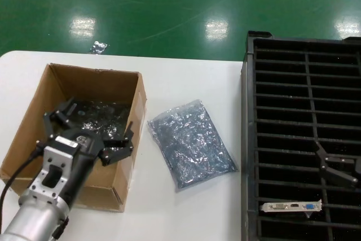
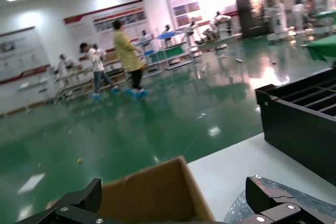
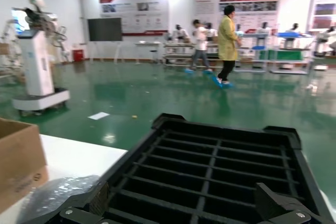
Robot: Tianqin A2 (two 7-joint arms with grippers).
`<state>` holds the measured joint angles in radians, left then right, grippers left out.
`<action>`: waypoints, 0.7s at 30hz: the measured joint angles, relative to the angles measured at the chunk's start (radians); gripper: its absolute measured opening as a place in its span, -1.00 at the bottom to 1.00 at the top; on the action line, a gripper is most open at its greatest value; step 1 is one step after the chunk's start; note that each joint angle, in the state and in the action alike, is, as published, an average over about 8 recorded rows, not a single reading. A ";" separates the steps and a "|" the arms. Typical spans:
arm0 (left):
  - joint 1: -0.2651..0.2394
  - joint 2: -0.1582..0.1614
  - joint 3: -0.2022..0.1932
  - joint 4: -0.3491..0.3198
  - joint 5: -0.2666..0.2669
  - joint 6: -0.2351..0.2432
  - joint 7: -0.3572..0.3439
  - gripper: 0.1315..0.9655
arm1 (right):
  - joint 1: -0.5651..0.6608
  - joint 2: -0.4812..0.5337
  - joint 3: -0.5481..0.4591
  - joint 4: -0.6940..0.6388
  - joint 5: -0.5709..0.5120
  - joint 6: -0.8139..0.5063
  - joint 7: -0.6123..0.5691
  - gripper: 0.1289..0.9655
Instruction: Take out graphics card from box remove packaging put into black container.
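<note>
No readable text anywhere. Wall posters (image 3: pixel 134 14) in the wrist views carry red headers and print, too small to make out. Left gripper (image 1: pixel 90 134) has a small round mark on its body, illegible. Box (image 3: pixel 18 161) shows a faint stamp on its side wall, can't read it.

A: So what does the left wrist camera actually get?

B: Two black fingertips (image 2: pixel 84 200) of the left gripper (image 2: pixel 176 205), spread wide apart with nothing between them. Behind them there's the brown cardboard box (image 2: pixel 152 195), its corner poking up between the fingers.

A: Anything else on the table (image 2: pixel 236 163)?

B: A bit of crinkly plastic bag (image 2: pixel 239 208) just beside the far finger, and the black crate (image 2: pixel 299 124) well apart from the box. Past that, green floor (image 2: pixel 157 124) and some people (image 2: pixel 126 56) walking around.
</note>
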<state>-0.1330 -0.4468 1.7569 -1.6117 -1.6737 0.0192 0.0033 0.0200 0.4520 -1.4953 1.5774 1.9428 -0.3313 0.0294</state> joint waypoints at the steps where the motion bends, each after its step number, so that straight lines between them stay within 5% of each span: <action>1: 0.008 0.009 -0.009 0.001 -0.007 -0.001 0.000 1.00 | -0.001 -0.009 -0.006 0.001 -0.008 0.020 -0.002 1.00; 13: 0.099 0.109 -0.117 0.009 -0.094 -0.014 -0.002 1.00 | -0.015 -0.113 -0.078 0.017 -0.106 0.247 -0.022 1.00; 21: 0.113 0.124 -0.133 0.010 -0.107 -0.016 -0.003 1.00 | -0.017 -0.129 -0.089 0.019 -0.121 0.280 -0.025 1.00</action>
<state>-0.0204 -0.3225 1.6240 -1.6018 -1.7806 0.0030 0.0005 0.0031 0.3233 -1.5840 1.5966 1.8219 -0.0508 0.0044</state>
